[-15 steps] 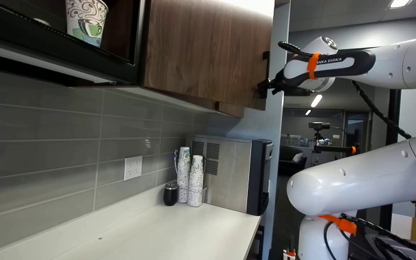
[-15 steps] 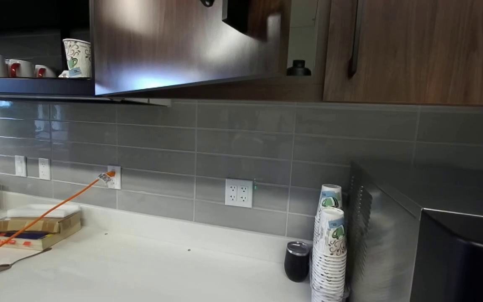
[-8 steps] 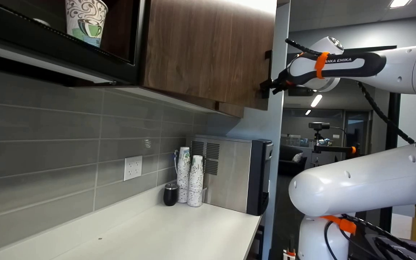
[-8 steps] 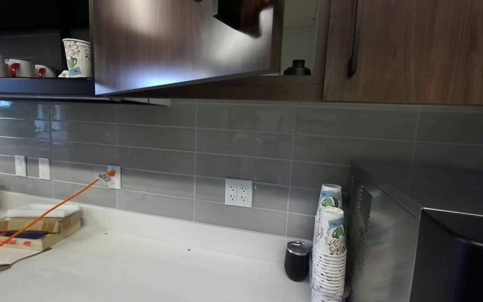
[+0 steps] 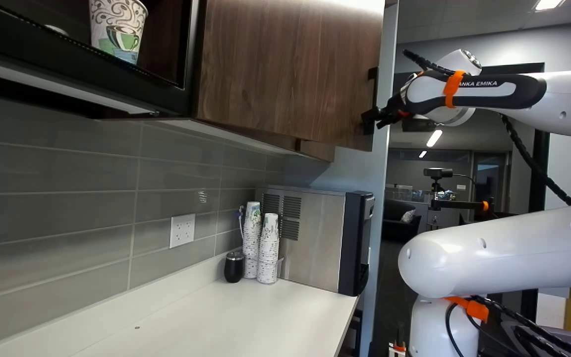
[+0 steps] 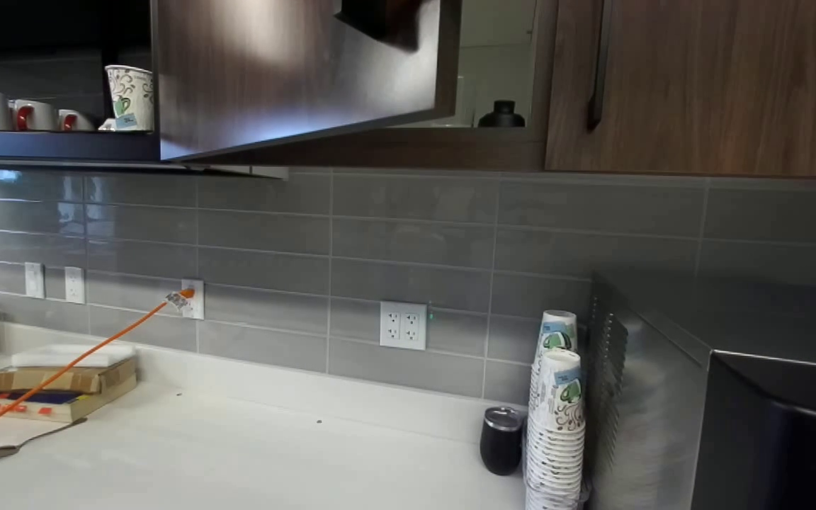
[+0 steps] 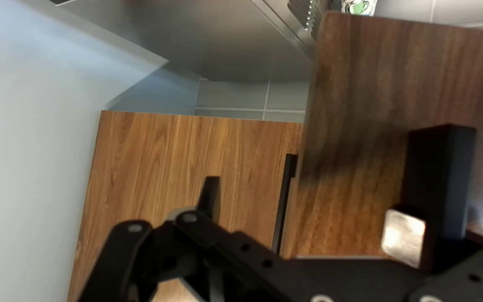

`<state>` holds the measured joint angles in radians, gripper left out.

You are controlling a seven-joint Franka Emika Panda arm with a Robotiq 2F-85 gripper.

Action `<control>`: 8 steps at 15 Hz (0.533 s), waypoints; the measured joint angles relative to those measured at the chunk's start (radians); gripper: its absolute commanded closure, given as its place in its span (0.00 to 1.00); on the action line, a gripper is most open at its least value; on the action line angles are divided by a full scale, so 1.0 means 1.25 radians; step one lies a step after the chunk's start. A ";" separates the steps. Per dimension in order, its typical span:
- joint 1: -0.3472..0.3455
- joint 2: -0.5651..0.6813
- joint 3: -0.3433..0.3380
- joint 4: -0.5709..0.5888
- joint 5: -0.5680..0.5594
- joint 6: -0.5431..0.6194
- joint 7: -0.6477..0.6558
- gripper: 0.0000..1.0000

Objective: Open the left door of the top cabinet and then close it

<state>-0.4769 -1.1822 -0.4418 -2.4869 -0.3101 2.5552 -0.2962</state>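
The left door (image 5: 290, 69) is a flat dark brown wood-grain panel. It stands partly open in both exterior views, showing also (image 6: 287, 78), and fills the right of the wrist view (image 7: 375, 84). Its black bar handle (image 7: 440, 176) also shows in an exterior view (image 6: 364, 14). My gripper (image 5: 380, 118) is at the handle's lower end. In the wrist view its fingers (image 7: 307, 214) are wide apart, one in free air over the right door, the other with a silver pad at the handle. Whether that finger sits behind the handle is partly hidden. The top cabinet (image 6: 394, 150) shows a gap.
The right door (image 6: 705, 85) is shut. A black bottle (image 6: 501, 117) stands inside the cabinet gap. Stacked paper cups (image 5: 268, 253), a black tumbler (image 5: 234, 267) and a steel machine (image 5: 315, 238) stand on the counter (image 5: 246, 322). A grey-blue wall panel (image 7: 27, 167) flanks the right door.
The left door has swung further open, widening the gap beside the right door. My gripper and arm have moved away from the cabinet along with its handle.
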 measured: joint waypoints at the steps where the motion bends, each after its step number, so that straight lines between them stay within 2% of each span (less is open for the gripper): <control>1: 0.000 -0.005 0.000 -0.001 -0.002 -0.003 -0.001 0.00; 8: 0.000 -0.021 0.002 -0.005 -0.017 -0.015 -0.003 0.00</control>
<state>-0.4765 -1.2085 -0.4398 -2.4929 -0.3318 2.5365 -0.2997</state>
